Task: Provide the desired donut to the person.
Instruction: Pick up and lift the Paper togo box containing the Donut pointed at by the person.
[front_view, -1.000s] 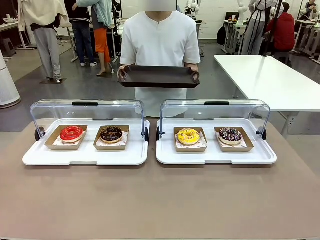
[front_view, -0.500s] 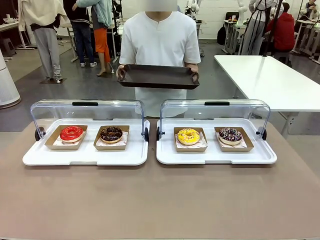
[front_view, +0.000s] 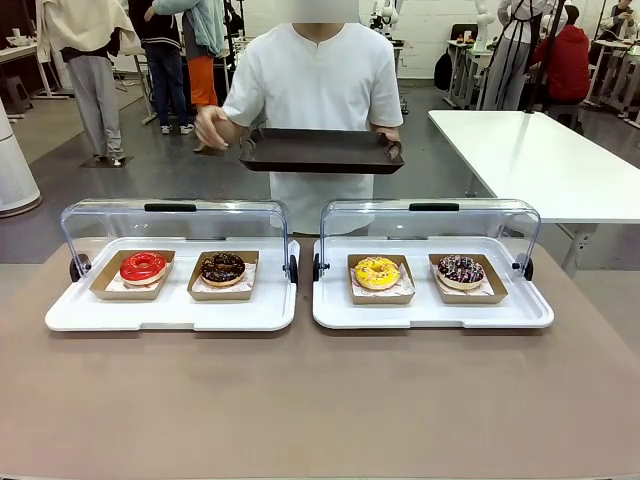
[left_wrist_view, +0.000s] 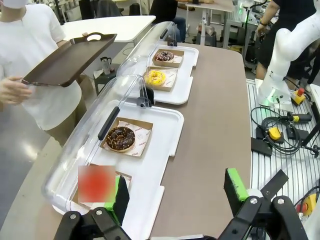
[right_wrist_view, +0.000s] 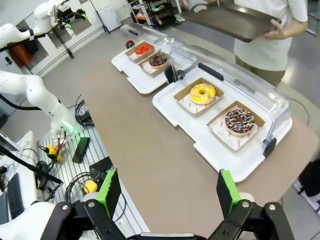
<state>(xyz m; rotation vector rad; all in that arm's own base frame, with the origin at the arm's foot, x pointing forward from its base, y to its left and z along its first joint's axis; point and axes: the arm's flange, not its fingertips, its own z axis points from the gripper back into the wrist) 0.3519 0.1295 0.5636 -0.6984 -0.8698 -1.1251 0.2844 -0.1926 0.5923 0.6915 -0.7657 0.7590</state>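
Left gripper (left_wrist_view: 176, 191), fingers spread wide, nothing between them; right gripper (right_wrist_view: 167, 192) the same, both hanging on the robot's side of the table. And here's the change: the person (front_view: 320, 85) has lifted one hand (front_view: 211, 127) off the brown tray (front_view: 320, 152), so a choice looks imminent, though none is shown yet. Red donut (front_view: 143, 266), chocolate donut (front_view: 222, 267), yellow donut (front_view: 377, 271) and sprinkled donut (front_view: 460, 269) lie flat in card boats, holes up; they're round, so no long axis.

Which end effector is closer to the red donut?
Left. The left end effector hangs on the robot's side of the red donut's tray; the right end effector hangs on the robot's side of the other tray.
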